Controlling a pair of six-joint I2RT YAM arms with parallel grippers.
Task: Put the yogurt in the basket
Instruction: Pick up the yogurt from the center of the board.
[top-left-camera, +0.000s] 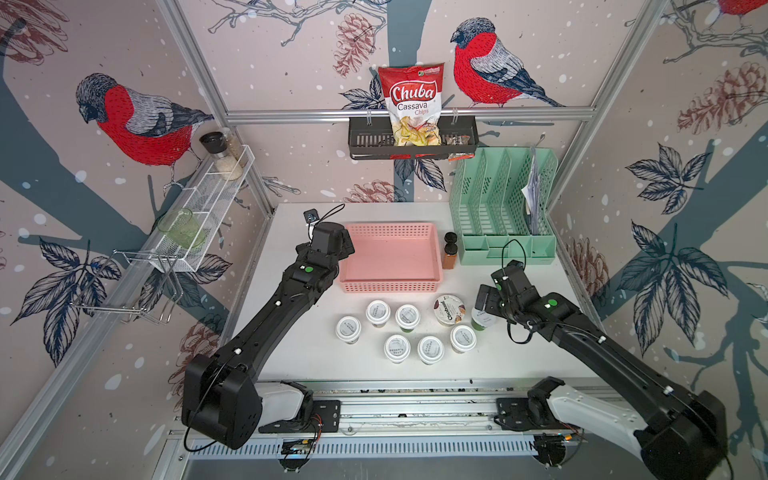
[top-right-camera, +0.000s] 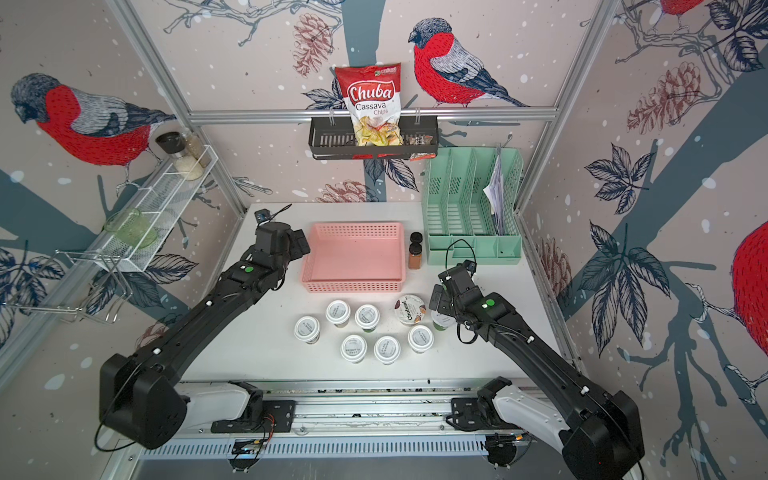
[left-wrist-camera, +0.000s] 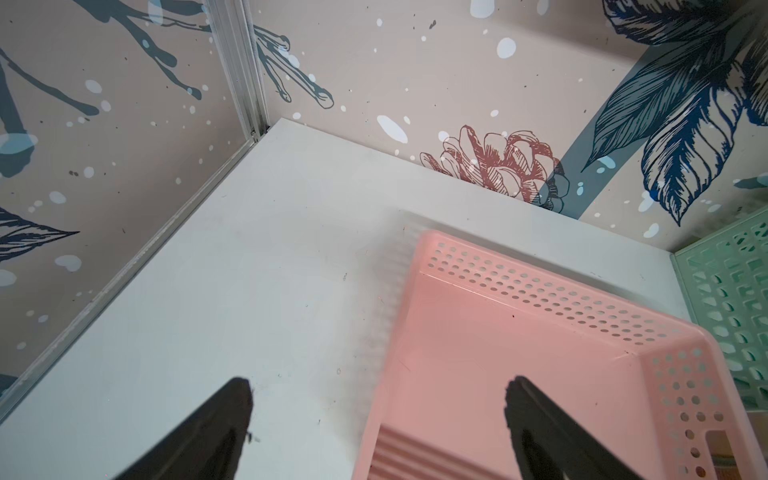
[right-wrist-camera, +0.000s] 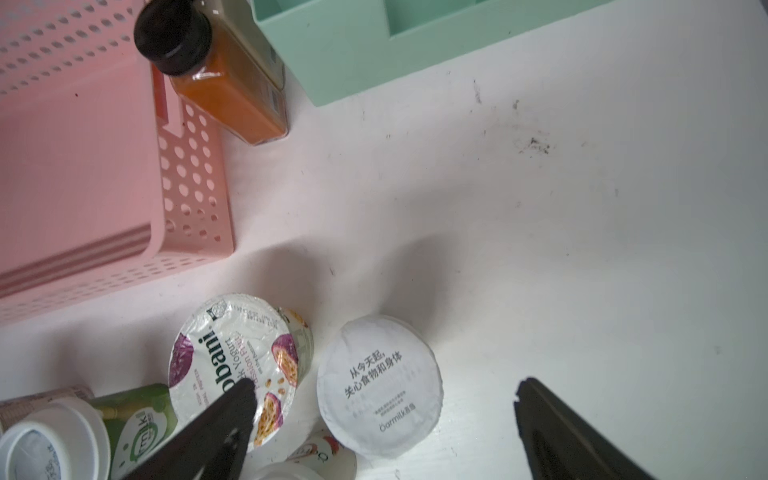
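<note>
- Eight small round yogurt cups (top-left-camera: 397, 348) stand upright on the white bench (top-left-camera: 316, 357), all outside the basket. Seven carry white foil lids. The wider white-and-brown "Chobani" cup (top-left-camera: 448, 309) sits in the farther row.
- Right pincer (right-wrist-camera: 384, 387): jaws spread wide and holding nothing, poised over the rightmost white-lidded cup (right-wrist-camera: 378, 374). In the right wrist view that cup lies between the fingertips, and one fingertip overlaps the Chobani cup just beside it. The cup is round, so there is no long axis to line up with.
- Judgement: the right arm is the nearer one. The coming move is straight down around this cup, with a risk of nudging the Chobani cup.
- Shallow rectangular pink perforated plastic basket (top-left-camera: 390, 286): beyond the cups and empty, its long side running across the bench. From the targeted cup it lies farther back, toward the robot's left.
- Left pincer (left-wrist-camera: 378, 386): also spread and empty, over the basket's left wall with one finger on each side.
- Brown black-capped spice jar (top-left-camera: 450, 255): just beside the basket's right wall. The mint-green plastic file organiser (top-left-camera: 465, 195) farther right holds papers in its rightmost slot.
</note>
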